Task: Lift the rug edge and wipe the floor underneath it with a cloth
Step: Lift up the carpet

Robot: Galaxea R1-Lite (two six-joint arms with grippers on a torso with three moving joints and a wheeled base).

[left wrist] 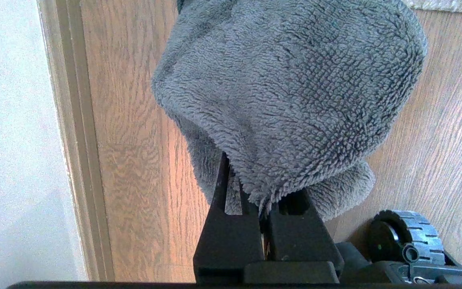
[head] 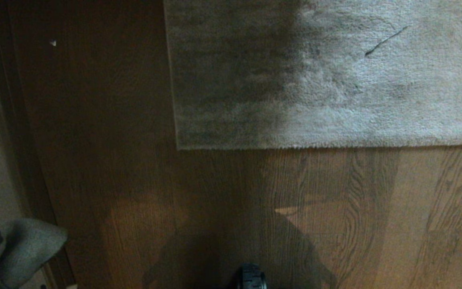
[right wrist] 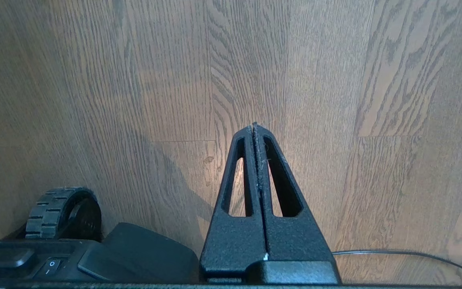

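My left gripper (left wrist: 255, 192) pinches the plush grey cloth (left wrist: 291, 92); my right gripper (right wrist: 255, 126), jaws pressed together, hangs over grainy wooden floor (right wrist: 94, 80).

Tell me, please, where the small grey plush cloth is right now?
The small grey plush cloth hangs clamped in the left pincer, low on the head view's left beside the wall skirting, well short of the grey rug's corner.
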